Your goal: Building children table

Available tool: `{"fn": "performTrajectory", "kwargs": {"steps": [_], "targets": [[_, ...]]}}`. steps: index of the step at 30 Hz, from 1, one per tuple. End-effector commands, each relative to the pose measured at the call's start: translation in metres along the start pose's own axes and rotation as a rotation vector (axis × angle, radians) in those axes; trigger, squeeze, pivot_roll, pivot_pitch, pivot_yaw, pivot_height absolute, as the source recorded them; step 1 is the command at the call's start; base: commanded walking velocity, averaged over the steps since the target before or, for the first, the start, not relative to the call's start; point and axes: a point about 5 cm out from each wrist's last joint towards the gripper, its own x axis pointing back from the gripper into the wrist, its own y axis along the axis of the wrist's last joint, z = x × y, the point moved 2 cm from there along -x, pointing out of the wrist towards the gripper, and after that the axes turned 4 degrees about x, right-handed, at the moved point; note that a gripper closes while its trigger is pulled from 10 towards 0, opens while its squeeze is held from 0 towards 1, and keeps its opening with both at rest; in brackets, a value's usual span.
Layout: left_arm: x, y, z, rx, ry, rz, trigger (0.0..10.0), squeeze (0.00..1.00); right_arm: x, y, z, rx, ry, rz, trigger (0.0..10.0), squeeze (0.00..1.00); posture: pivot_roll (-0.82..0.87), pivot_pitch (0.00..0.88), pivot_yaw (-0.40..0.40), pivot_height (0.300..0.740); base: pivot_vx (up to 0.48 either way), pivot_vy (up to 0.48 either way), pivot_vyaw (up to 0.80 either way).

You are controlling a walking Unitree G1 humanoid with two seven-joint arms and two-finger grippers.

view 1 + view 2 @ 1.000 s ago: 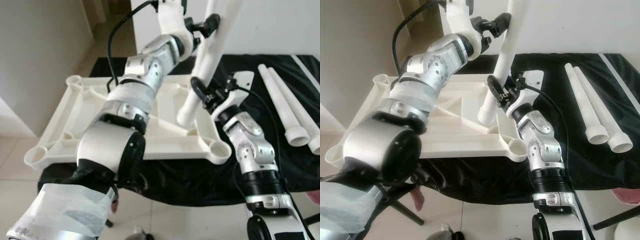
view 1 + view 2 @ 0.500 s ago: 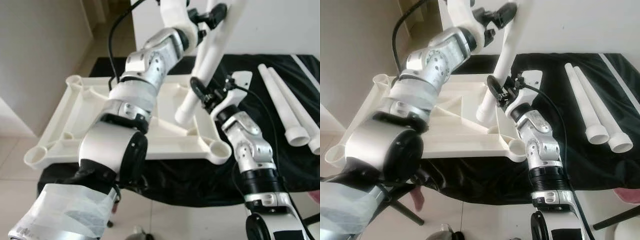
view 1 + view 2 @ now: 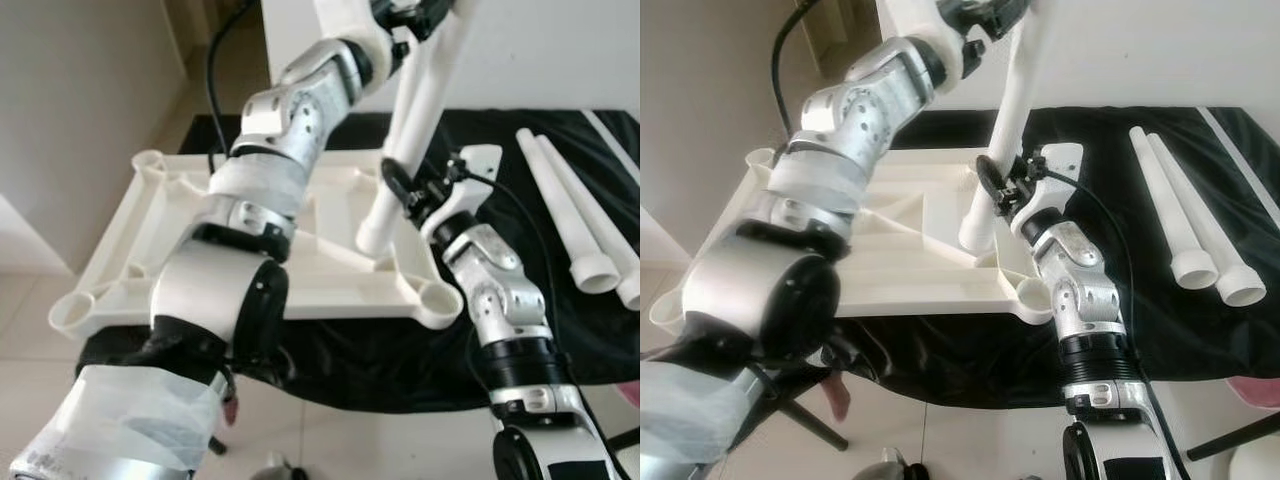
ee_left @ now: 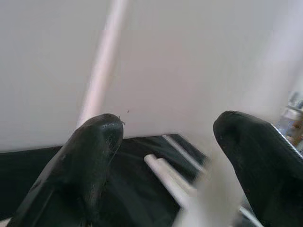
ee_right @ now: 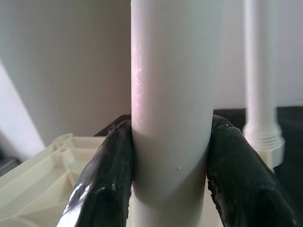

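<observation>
1. The table leg (image 3: pixel 415 120) stands steeply above the inverted tabletop (image 3: pixel 130 260), long axis near vertical, lower end just above the tabletop's right side.
2. The right gripper (image 5: pixel 170 170) is clamped on the leg's lower part.
3. The left gripper (image 4: pixel 165 156) is spread apart at the leg's upper part.
4. Two spare legs (image 3: pixel 575 215) lie right of the tabletop.
</observation>
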Motion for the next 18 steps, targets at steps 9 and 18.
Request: {"fn": "performTrajectory", "kwargs": {"steps": [9, 18], "targets": [[0.054, -0.075, -0.001, -0.149, -0.299, 0.154, 10.0, 0.0, 0.016, 0.026, -0.01, 0.062, -0.057, -0.058, 10.0, 0.0, -0.04, 0.0, 0.045, 0.74, 0.0, 0.0, 0.0], [0.11, -0.12, -0.014, -0.216, -0.453, 0.152, 10.0, 0.0, 0.028, 0.023, -0.011, -0.019, -0.106, -0.06, 10.0, 0.0, -0.03, 0.031, 0.044, 0.74, 0.0, 0.0, 0.0]]}}
